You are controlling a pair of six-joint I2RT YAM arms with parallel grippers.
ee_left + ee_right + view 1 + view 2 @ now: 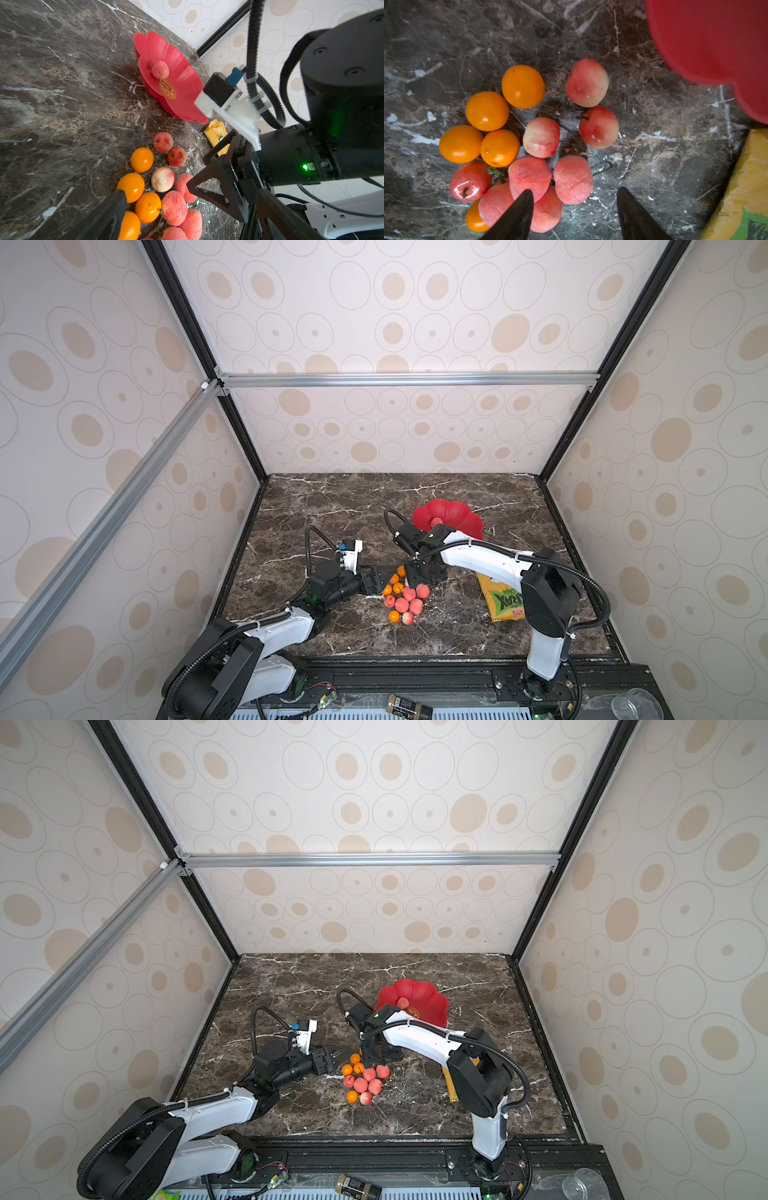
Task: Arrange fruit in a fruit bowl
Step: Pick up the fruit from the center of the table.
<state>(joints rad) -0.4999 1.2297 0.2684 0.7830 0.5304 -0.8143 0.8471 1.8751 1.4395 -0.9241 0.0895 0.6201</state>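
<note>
Marble tabletop (332,510), fruit bowl (449,506) near the fruit (542,137). My left gripper (379,578) and right gripper (575,190) gape empty by the fruit, likely for picking.

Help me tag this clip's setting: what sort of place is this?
Likely a robot test cell, not a home: patterned panels on an aluminium frame enclose a marble-look tabletop, and the left arm and right arm stand on a rail at its front.
</note>
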